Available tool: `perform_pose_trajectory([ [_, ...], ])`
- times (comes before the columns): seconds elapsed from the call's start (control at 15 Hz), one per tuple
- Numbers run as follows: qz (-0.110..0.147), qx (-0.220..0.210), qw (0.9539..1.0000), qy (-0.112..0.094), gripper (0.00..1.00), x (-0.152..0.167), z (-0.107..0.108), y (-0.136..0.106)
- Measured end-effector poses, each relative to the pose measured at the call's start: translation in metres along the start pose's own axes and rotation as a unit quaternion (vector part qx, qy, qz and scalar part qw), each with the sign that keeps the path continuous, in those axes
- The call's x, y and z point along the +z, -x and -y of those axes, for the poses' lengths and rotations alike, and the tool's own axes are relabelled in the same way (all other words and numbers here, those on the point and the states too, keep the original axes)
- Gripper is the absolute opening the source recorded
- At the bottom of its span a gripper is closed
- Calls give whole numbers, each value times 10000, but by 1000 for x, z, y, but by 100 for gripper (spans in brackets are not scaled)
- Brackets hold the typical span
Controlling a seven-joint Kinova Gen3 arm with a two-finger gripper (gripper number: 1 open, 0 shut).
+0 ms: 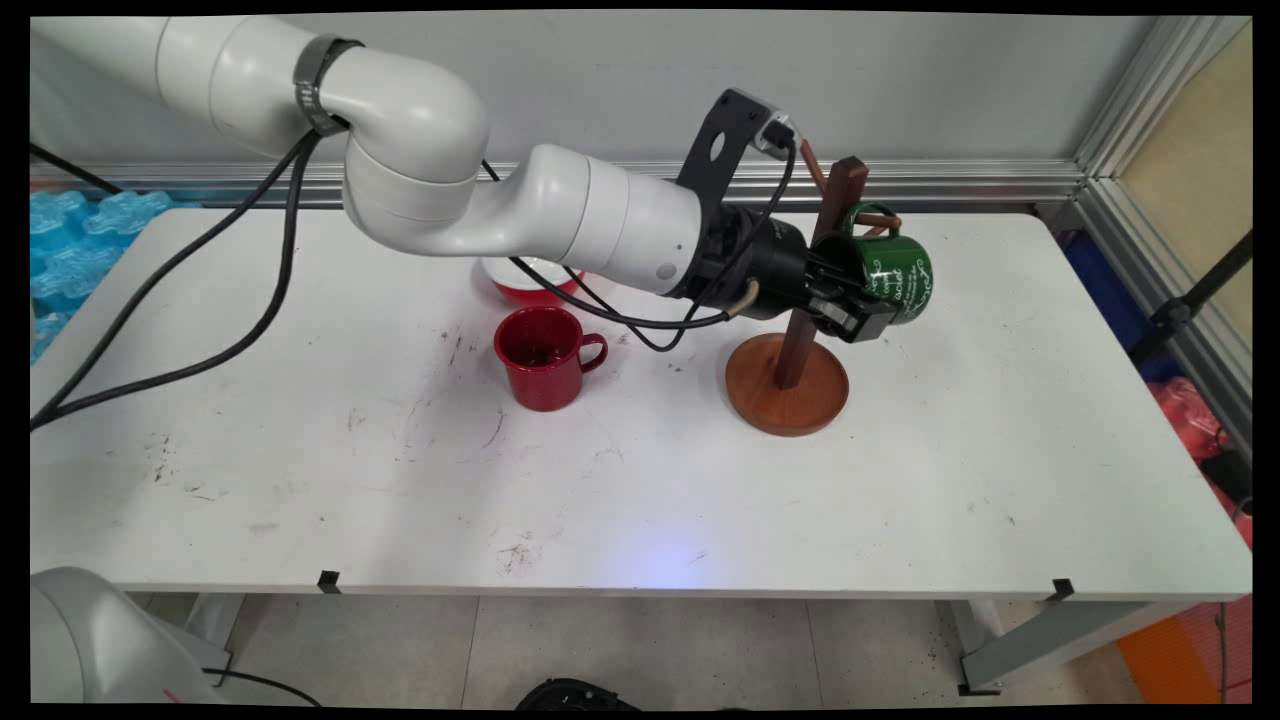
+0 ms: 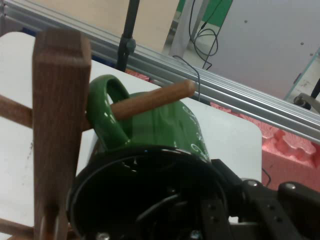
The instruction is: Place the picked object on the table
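Right of centre, our jaws grip the green mug (image 1: 893, 275) by its rim, handle over the rack's peg (image 2: 150, 100) — a sideways tug could topple the mug rack (image 1: 790, 375).

Bright, even light falls from overhead across the white table (image 1: 900, 500), so shadows are soft and faint: a pale smudge beside the red mug (image 1: 541, 358) and a thin dark rim under the wooden stand's round base (image 1: 787, 385). The wall (image 1: 600, 90) behind is evenly lit, without hot spots. The table's near edge bows slightly toward the main view's corners. In the hand view, small white highlights glint on the glossy green mug (image 2: 165, 125), whose inside is dark.
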Motion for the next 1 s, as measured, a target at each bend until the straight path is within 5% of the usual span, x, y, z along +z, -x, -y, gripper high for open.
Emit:
perform_pose_trajectory([
  [1.0,-34,-86,9999,68,0,-5,-10,-6],
])
